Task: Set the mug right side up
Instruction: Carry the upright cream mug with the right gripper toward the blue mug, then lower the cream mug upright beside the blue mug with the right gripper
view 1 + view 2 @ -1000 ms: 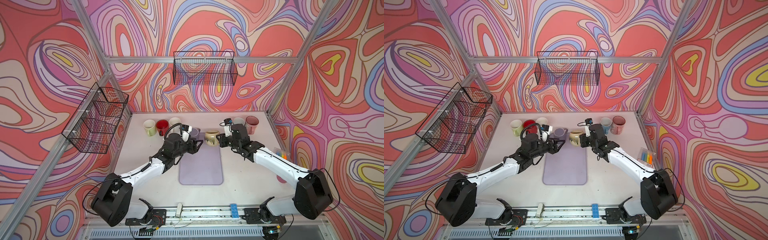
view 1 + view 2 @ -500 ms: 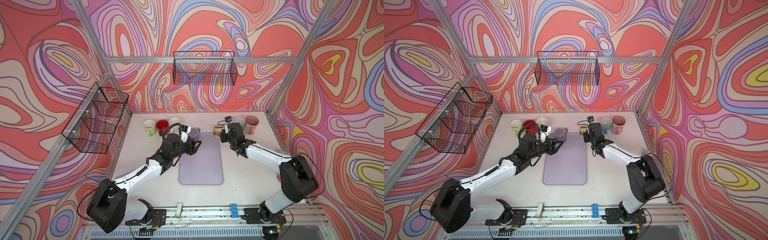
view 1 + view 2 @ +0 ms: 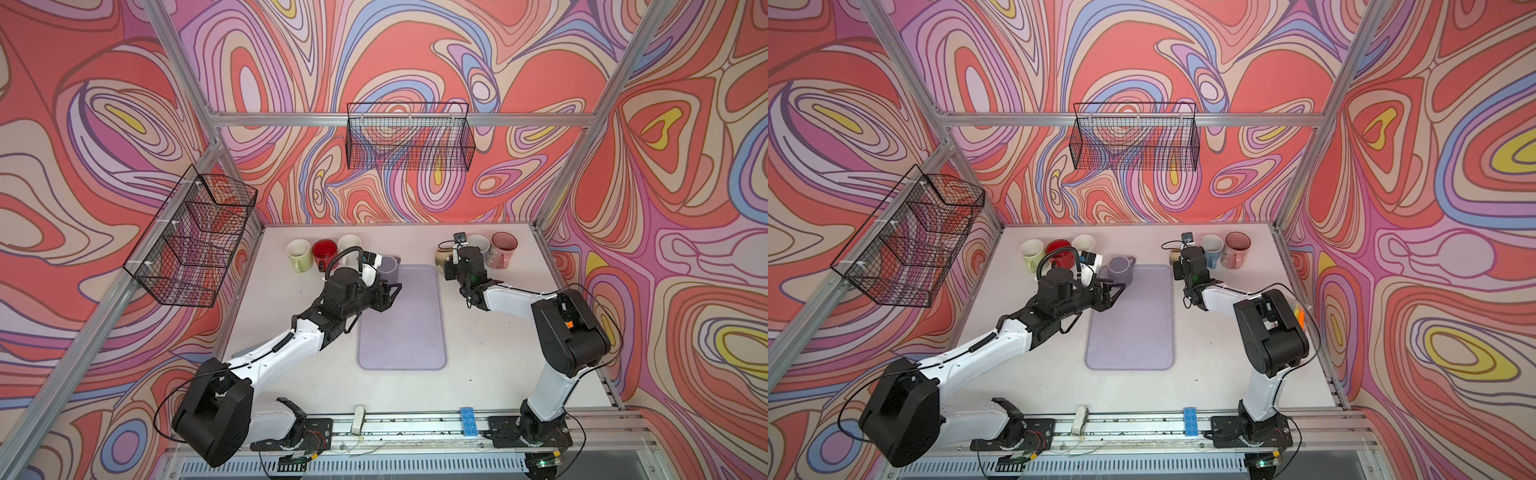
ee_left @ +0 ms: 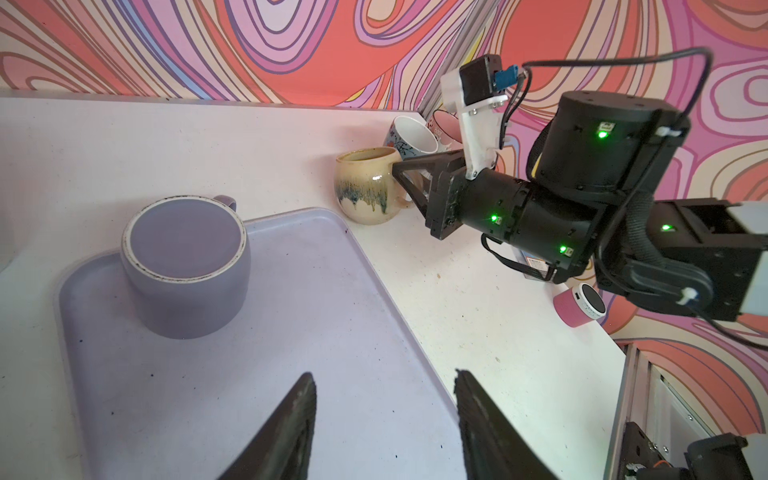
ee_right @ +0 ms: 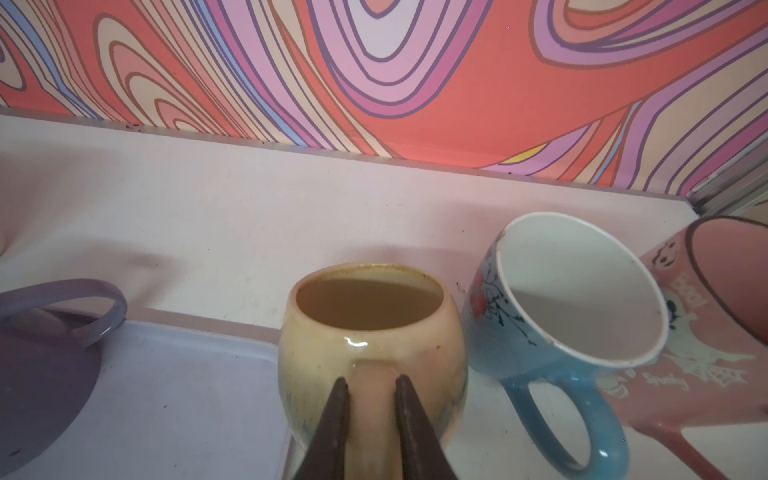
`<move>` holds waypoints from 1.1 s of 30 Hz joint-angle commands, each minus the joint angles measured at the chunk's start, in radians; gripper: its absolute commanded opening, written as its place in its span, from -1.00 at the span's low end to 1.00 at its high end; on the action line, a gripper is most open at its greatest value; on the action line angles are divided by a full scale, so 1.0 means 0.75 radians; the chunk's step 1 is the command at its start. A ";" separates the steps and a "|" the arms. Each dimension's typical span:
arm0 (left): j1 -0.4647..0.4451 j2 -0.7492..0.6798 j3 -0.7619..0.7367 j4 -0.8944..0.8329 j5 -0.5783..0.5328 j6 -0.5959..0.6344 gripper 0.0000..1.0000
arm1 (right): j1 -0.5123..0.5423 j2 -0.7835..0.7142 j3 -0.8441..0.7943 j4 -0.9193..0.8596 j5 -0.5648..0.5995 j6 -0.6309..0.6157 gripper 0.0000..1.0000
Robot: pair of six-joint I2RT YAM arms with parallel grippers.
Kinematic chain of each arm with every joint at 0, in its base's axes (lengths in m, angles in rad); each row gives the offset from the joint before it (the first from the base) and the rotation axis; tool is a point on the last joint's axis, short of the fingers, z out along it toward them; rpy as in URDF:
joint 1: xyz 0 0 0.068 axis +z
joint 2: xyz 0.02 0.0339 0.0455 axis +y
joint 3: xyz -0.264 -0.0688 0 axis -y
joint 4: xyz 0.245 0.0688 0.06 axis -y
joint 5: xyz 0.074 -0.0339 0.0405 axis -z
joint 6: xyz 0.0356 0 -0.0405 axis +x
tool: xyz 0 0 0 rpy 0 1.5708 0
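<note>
A lilac mug [image 4: 187,266] sits bottom up on the far left corner of the lilac tray [image 4: 249,395], and shows in both top views [image 3: 388,269] [image 3: 1119,268]. My left gripper [image 4: 382,374] hangs open just short of it over the tray, with nothing between its fingers [image 3: 395,286]. A cream glazed mug [image 5: 370,332] is held mouth up a little above the table by the tray's far right corner [image 3: 444,258]. My right gripper [image 5: 369,380] is shut on that mug's handle [image 4: 405,178].
Green [image 3: 298,253], red [image 3: 324,251] and white [image 3: 348,243] mugs line the back left. A blue mug [image 5: 573,299] and a pink mug [image 5: 727,291] stand close beside the cream one. Wire baskets [image 3: 409,137] hang on the walls. A small pink cylinder [image 4: 579,305] sits under the right arm.
The right gripper has carried the cream mug back and to the right, away from the tray's corner, to beside the blue mug. The left gripper has barely shifted.
</note>
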 commanded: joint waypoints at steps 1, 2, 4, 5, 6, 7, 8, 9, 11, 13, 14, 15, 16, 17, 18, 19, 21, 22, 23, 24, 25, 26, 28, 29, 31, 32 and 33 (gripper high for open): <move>0.008 0.002 0.016 -0.021 -0.008 0.027 0.12 | -0.007 0.028 0.033 0.148 0.026 -0.009 -1.00; 0.008 0.002 0.014 -0.023 -0.010 0.026 0.12 | -0.007 0.035 0.034 0.142 0.027 -0.005 -1.00; 0.007 0.002 0.010 -0.020 -0.010 0.027 0.12 | -0.006 0.049 0.027 0.141 0.027 0.001 -1.00; 0.008 0.005 0.008 -0.017 -0.009 0.024 0.12 | -0.007 0.054 0.020 0.141 0.026 0.006 -1.00; 0.008 0.007 0.006 -0.011 -0.009 0.024 0.12 | -0.006 0.058 0.010 0.141 0.028 0.012 -1.00; 0.008 0.010 0.004 -0.008 -0.006 0.021 0.12 | -0.006 0.056 0.001 0.141 0.028 0.017 -1.00; 0.008 0.010 0.002 -0.003 -0.004 0.020 0.12 | -0.007 0.054 -0.011 0.137 0.032 0.022 -1.00; 0.008 0.012 0.000 0.002 -0.002 0.017 0.12 | -0.007 0.047 -0.025 0.136 0.034 0.030 -1.00; 0.008 0.012 -0.006 0.007 0.000 0.015 0.12 | -0.005 0.023 -0.055 0.139 0.033 0.045 -1.00; 0.007 0.016 -0.012 0.017 0.002 0.010 0.12 | -0.007 0.002 -0.069 0.111 0.027 0.076 -1.00; 0.007 0.019 -0.016 0.025 0.006 0.006 0.12 | -0.006 -0.009 -0.065 0.082 0.030 0.085 -1.00; 0.008 0.022 -0.019 0.031 0.009 0.003 0.12 | -0.006 -0.023 -0.068 0.060 0.019 0.104 -1.00; 0.007 0.026 -0.022 0.038 0.010 -0.002 0.12 | -0.006 -0.028 -0.072 0.046 0.009 0.125 -1.00; 0.008 0.030 -0.028 0.054 0.012 -0.008 0.12 | 0.000 -0.032 -0.078 0.031 0.007 0.139 -1.00; 0.008 0.034 -0.034 0.067 0.015 -0.016 0.11 | 0.001 -0.032 -0.094 0.034 0.017 0.151 -1.00; 0.008 0.036 -0.037 0.075 0.018 -0.019 0.11 | 0.001 -0.031 -0.111 0.039 0.020 0.167 -1.00; 0.008 0.040 -0.043 0.085 0.024 -0.024 0.11 | 0.006 -0.025 -0.148 0.053 0.018 0.199 -1.00; 0.008 0.039 -0.044 0.086 0.025 -0.024 0.11 | 0.009 -0.023 -0.160 0.054 0.017 0.210 -1.00; 0.008 0.037 -0.049 0.084 0.024 -0.024 0.11 | 0.015 -0.022 -0.175 0.060 0.019 0.220 -1.00; 0.008 0.033 -0.052 0.084 0.019 -0.024 0.11 | 0.022 -0.019 -0.193 0.075 0.029 0.225 -1.00; 0.008 0.030 -0.056 0.084 0.017 -0.023 0.11 | 0.028 -0.019 -0.201 0.077 0.035 0.230 -1.00; 0.008 0.028 -0.057 0.083 0.015 -0.021 0.10 | 0.032 -0.015 -0.209 0.076 0.036 0.234 -1.00; 0.008 0.029 -0.057 0.083 0.016 -0.018 0.10 | 0.042 -0.004 -0.214 0.077 0.044 0.237 -1.00; 0.008 0.030 -0.059 0.087 0.016 -0.020 0.10 | 0.049 0.001 -0.216 0.075 0.049 0.239 -1.00; 0.008 0.034 -0.064 0.095 0.018 -0.025 0.10 | 0.058 0.014 -0.219 0.076 0.060 0.246 -1.00; 0.007 0.036 -0.068 0.100 0.021 -0.026 0.10 | 0.065 0.021 -0.222 0.077 0.065 0.252 -1.00; 0.008 0.037 -0.073 0.107 0.020 -0.030 0.10 | 0.065 0.025 -0.227 0.074 0.067 0.262 -1.00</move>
